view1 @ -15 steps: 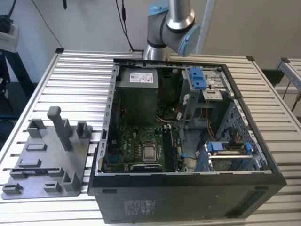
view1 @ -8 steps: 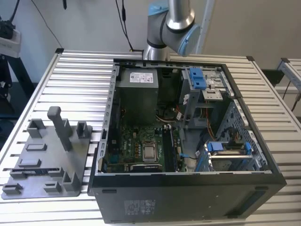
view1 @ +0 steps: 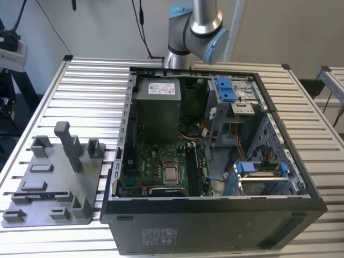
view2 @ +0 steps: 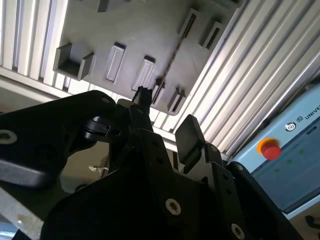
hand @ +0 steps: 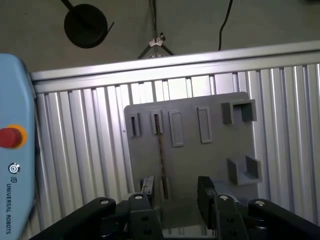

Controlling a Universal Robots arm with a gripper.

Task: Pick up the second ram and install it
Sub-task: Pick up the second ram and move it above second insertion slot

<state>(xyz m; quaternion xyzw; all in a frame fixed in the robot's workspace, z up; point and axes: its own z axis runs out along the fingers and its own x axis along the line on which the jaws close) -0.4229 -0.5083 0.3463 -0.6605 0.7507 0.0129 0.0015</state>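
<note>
The second ram [hand: 160, 155] is a thin dark stick standing on its edge in the slots of the grey holder tray [hand: 215, 155]. It also shows as a narrow dark line [view2: 174, 52] on the tray [view2: 130, 30] in the second wrist view, and as a dark strip [view1: 45, 195] near the tray's front in the exterior view. My gripper [hand: 175, 192] hangs well above the tray, open, with nothing between its black fingers [hand: 205, 192]. The ram lies close to one finger's line. In the second wrist view the gripper [view2: 165, 110] is likewise open and apart from the ram.
An open computer case [view1: 215, 209] with its motherboard [view1: 161, 166] lies at the exterior view's right of the tray [view1: 59, 183]. Both rest on a ribbed aluminium table [view1: 86, 91]. A teach pendant with a red stop button [hand: 10, 137] sits beyond the table edge. Upright posts [view1: 69, 145] rise from the tray.
</note>
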